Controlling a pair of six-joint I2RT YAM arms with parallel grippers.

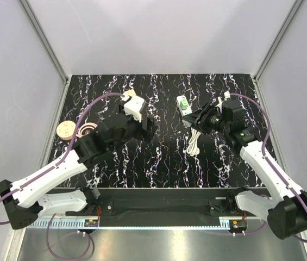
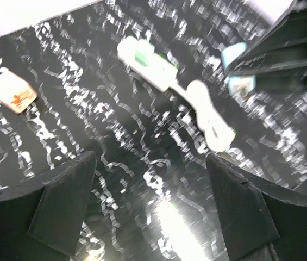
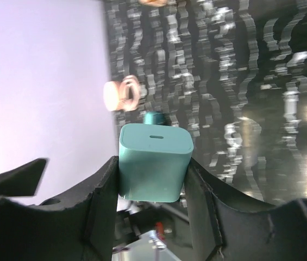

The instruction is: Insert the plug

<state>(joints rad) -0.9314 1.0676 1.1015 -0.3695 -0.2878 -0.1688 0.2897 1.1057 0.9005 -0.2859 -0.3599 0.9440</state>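
Our right claw (image 3: 152, 182) is clamping a teal plug (image 3: 154, 157); our left claw (image 2: 153, 206) is hanging wide. The plug (image 1: 182, 102) is raised clear of the strip (image 2: 158, 72). We are holding it well above the counter (image 1: 158, 157).

The table (image 1: 158, 157) has a black top with thin white and purple veins, like marble, and it shines where the light falls on it. Plain pale grey walls (image 1: 158, 32) stand behind it and at both sides, with silver metal posts (image 1: 43, 38) in the corners. A grey metal surface (image 1: 158, 244) lies before the near edge.
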